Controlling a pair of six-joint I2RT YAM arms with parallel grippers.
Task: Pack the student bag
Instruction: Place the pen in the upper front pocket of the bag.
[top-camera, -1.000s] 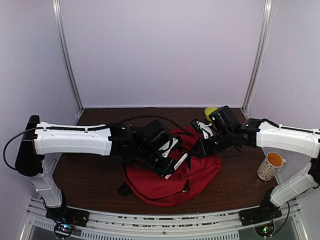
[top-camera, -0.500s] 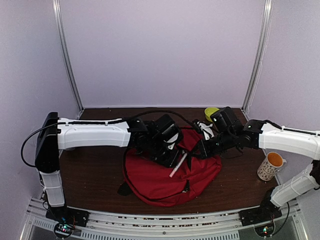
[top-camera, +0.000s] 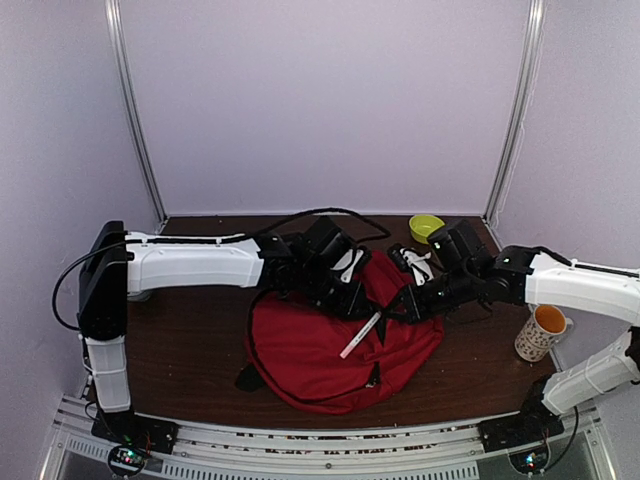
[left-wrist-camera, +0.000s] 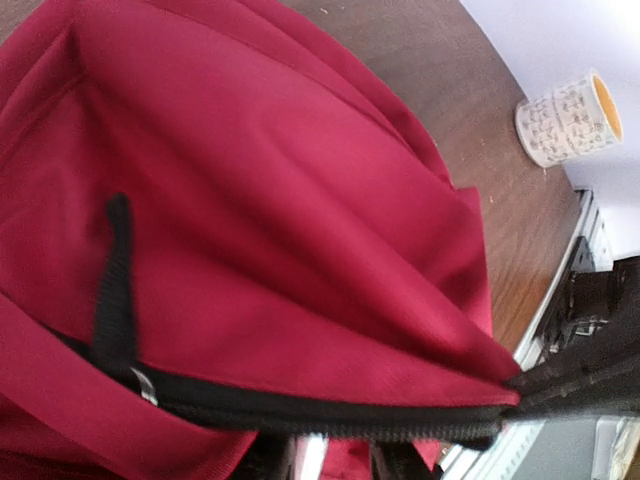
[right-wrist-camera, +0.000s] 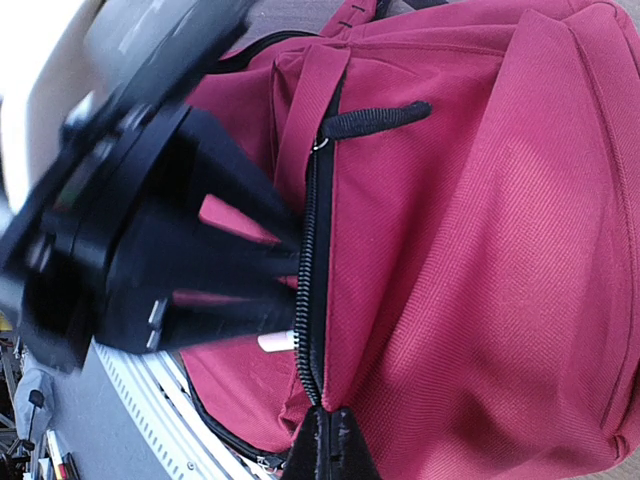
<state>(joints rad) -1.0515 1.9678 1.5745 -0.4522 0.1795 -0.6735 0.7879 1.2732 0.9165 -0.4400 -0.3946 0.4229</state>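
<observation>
Left end effector (top-camera: 352, 295) farther back over rumpled, unzipped student bag (top-camera: 300, 352)

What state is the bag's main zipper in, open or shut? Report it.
Open: the zipper of the student bag gapes, with the left gripper inside the gap.

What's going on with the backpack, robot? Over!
Left end effector open at the zip. Right end effector shut on zip edge of student bag. White pen lying on the bag, near both.
</observation>
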